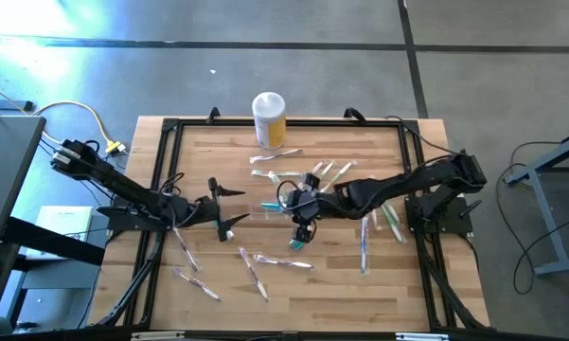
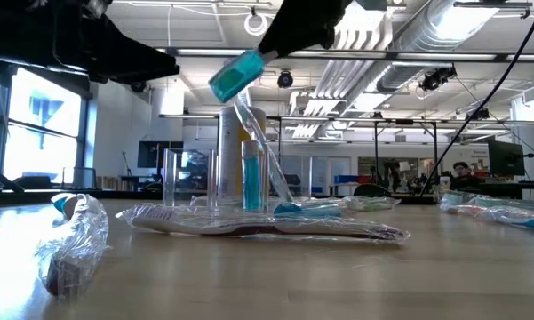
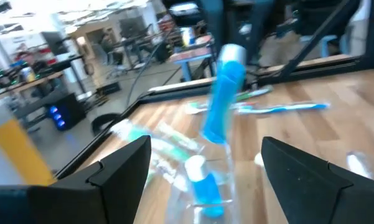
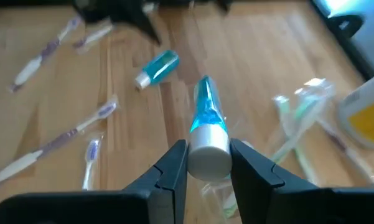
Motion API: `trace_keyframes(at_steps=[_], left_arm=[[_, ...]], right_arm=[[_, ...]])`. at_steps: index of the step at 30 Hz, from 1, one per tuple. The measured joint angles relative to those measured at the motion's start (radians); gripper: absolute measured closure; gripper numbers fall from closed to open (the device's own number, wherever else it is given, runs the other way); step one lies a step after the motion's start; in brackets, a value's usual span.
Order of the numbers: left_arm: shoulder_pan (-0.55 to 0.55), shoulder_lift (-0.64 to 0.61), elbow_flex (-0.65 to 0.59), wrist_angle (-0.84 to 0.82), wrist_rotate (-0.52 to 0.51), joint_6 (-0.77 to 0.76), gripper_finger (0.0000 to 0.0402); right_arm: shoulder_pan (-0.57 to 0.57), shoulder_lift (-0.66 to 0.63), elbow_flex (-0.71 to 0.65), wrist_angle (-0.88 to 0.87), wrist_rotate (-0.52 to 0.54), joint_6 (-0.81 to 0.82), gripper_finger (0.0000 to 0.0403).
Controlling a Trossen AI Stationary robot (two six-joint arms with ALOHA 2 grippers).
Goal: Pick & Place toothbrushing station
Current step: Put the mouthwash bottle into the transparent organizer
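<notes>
The clear toothbrushing station (image 1: 263, 208) stands on the wood near the table's middle, hard to make out; in the low view (image 2: 191, 178) a blue tube (image 2: 253, 178) stands upright in it. My right gripper (image 1: 302, 227) hovers just right of it, shut on a second blue tube (image 4: 205, 109) with a white cap. My left gripper (image 1: 231, 208) is open and empty just left of the station, its fingers (image 3: 121, 168) wide apart and facing it. My right gripper pinches the tube's white cap (image 4: 208, 146) between its two fingers, slanting down from the table's right. The tube points away from the fingers toward the station. It hangs tilted (image 2: 235, 76), cap end up; whether its lower end touches the station I cannot tell.
A white-lidded yellow jar (image 1: 269, 118) stands at the far edge. Several wrapped toothbrushes lie around the middle (image 1: 322, 172), right (image 1: 364, 246) and near left (image 1: 197, 282). A wrapped brush (image 2: 267, 227) lies in front of the station in the low view.
</notes>
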Motion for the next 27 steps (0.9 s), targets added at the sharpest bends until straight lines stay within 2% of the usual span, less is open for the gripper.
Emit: trace_keyframes(at_steps=[5,12,19,27], left_arm=[[0.0,-0.084,0.0,-0.107,-0.018,-0.018,0.0103],[0.0,-0.183,0.0,-0.273,-0.019,-0.07,0.0103],[0.0,-0.199,0.0,-0.327,-0.019,-0.099,0.0103],[0.0,-0.199,0.0,-0.33,-0.018,-0.105,0.0103]], right_arm=[[-0.044,0.066,0.002,-0.004,-0.071,0.004,0.0316],[-0.096,0.128,0.051,-0.073,-0.089,0.003,0.0316],[-0.124,0.151,0.099,-0.207,-0.178,0.058,0.0316],[-0.147,0.184,0.1,-0.242,-0.257,0.071,0.0316]])
